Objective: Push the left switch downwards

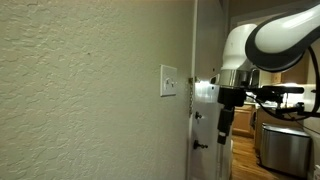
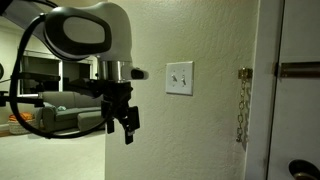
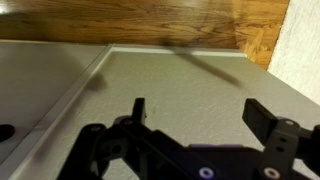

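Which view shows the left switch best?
An exterior view where the wall plate faces the camera and the left switch is distinct. In an exterior view at a steep angle, the wall plate is foreshortened, its switches indistinct. The wrist view misses it.

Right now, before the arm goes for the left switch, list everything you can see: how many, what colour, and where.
rectangular plastic wall plate: one, white, on the textured beige wall, beside the door frame
small switches: two, white, side by side on the plate; the left switch is nearer the arm
metal chain: one, brassy, hanging at the door frame
door: one, white, with a dark knob low down
couch: one, grey, in the room behind
wooden floor: brown, below the wall
robot arm: one, white
gripper: one, black, open, apart from the plate and lower than it
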